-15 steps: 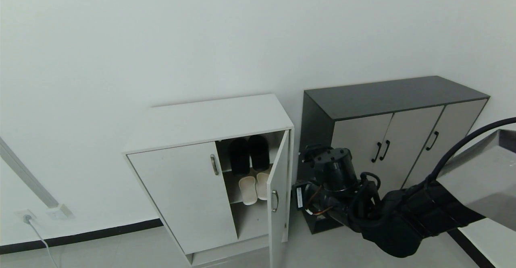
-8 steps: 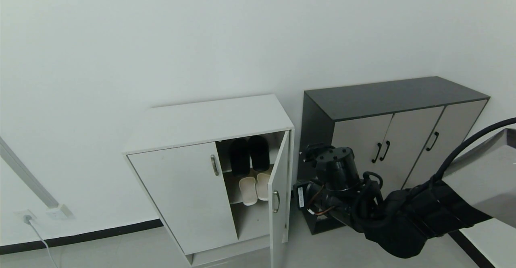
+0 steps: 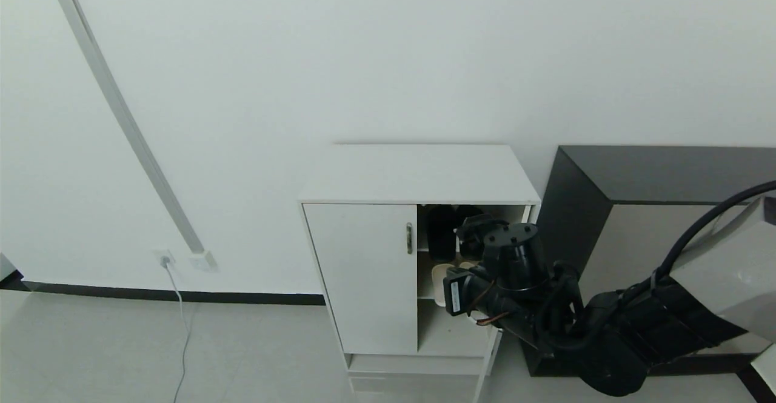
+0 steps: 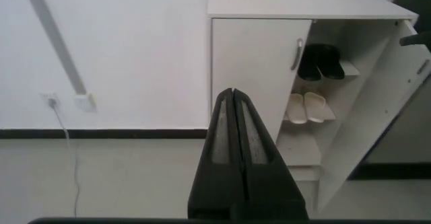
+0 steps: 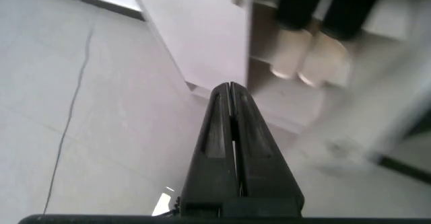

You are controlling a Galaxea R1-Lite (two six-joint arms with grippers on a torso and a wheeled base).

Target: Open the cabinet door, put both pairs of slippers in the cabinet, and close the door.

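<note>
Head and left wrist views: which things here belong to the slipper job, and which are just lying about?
Job:
white cabinet
its open right door
black slippers, upper shelf
beige slippers, shelf below

Just there:
dark cabinet beside it
wall socket with its cable
slanting wall duct

A black pair of slippers (image 4: 320, 61) is pictured on the upper shelf (image 4: 348, 67) of the white cabinet (image 4: 296, 2), a cream pair (image 4: 306, 107) on the shelf below (image 4: 284, 117).
</note>
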